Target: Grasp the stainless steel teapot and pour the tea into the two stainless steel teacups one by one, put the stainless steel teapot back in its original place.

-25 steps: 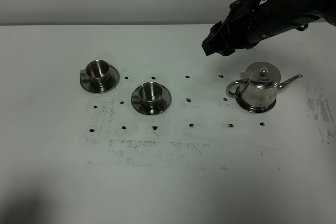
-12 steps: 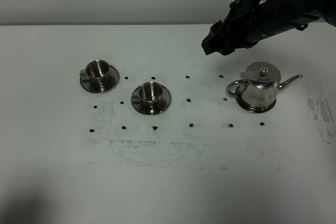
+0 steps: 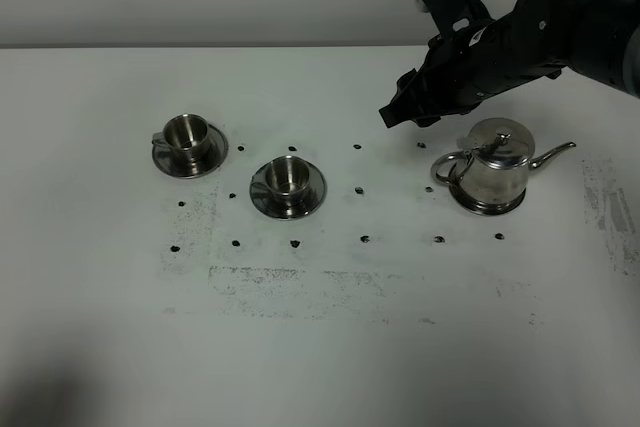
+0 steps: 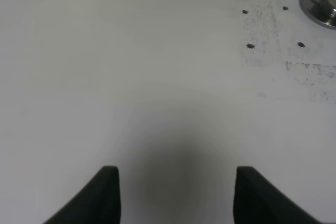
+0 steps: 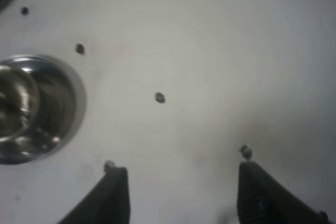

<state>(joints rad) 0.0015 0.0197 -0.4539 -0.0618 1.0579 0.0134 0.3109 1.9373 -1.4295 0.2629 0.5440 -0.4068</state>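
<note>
So, the left tool (image 4: 176,195) hangs empty over bare desk (image 4: 131,66), jaws apart, out of the way. The far teacup (image 3: 188,135) and near teacup (image 3: 288,177) wait on saucers (image 3: 218,154). The right tool (image 3: 400,110), jaws wide, hovers near the teapot (image 3: 497,169), probably lining up on its handle (image 3: 447,165); teapot's on its plate (image 3: 488,210).
</note>
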